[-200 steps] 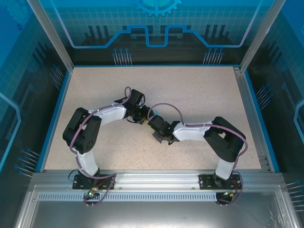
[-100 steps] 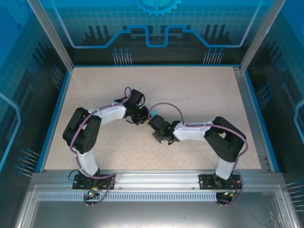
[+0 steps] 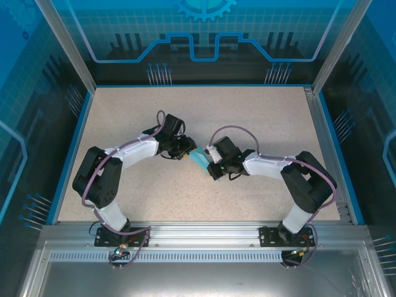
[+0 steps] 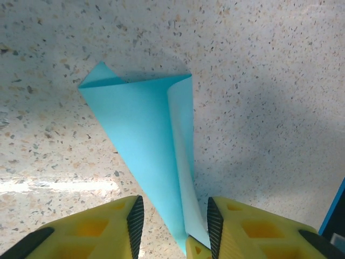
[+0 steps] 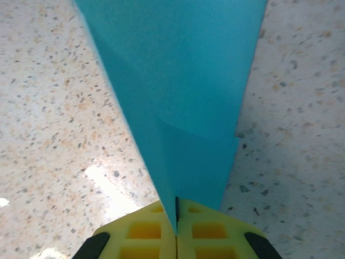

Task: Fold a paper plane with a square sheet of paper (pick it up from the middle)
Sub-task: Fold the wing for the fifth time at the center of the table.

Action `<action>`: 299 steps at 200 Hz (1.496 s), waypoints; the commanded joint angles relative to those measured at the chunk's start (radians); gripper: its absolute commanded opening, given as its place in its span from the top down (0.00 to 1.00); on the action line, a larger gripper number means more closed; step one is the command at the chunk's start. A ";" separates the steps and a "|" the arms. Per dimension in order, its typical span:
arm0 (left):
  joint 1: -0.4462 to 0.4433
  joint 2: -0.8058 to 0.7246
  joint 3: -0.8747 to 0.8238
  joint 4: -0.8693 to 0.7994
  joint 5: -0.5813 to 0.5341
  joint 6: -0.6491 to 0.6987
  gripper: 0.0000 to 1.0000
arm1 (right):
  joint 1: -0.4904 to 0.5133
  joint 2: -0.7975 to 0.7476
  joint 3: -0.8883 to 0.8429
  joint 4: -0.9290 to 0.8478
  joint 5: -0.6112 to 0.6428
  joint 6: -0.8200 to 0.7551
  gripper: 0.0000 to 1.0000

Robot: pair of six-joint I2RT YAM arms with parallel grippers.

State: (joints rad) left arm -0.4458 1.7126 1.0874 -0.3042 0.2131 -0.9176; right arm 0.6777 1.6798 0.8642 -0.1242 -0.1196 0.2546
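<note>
Wrists swung apart, baring the paper plane [image 4: 143, 124]: right end effector [image 5: 176, 208] pinches it steady, seemingly so left end effector [image 4: 172, 216], spread, can regrip.

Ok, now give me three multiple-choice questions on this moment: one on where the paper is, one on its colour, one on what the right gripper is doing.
1. Where is the folded paper?
A. beside the left arm's base
B. between the left gripper and the right gripper
C. beside the right arm's base

2. What colour is it?
A. light blue
B. white
C. yellow

3. How is the right gripper?
A. wide open
B. shut on the folded paper
C. shut on nothing

Answers:
1 is B: the top view shows it spanning the gap between the two.
2 is A: both wrist views show it light blue.
3 is B: the right wrist view shows the fingers pressed together on its narrow end.
</note>
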 commanded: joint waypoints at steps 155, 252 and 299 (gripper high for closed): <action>0.007 -0.058 -0.104 0.057 0.016 -0.012 0.69 | -0.102 0.157 0.028 0.090 -0.342 0.126 0.84; 0.011 0.041 -0.021 0.008 0.072 -0.039 0.44 | -0.072 0.132 0.034 0.056 -0.266 0.103 0.74; 0.027 0.080 0.007 -0.043 0.065 -0.043 0.63 | -0.025 0.095 0.066 0.001 -0.159 0.074 0.71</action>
State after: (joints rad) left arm -0.4332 1.7741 1.0599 -0.2710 0.2775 -0.9535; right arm 0.6243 1.8038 0.9005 -0.0616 -0.3775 0.3607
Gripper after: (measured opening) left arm 0.399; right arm 0.284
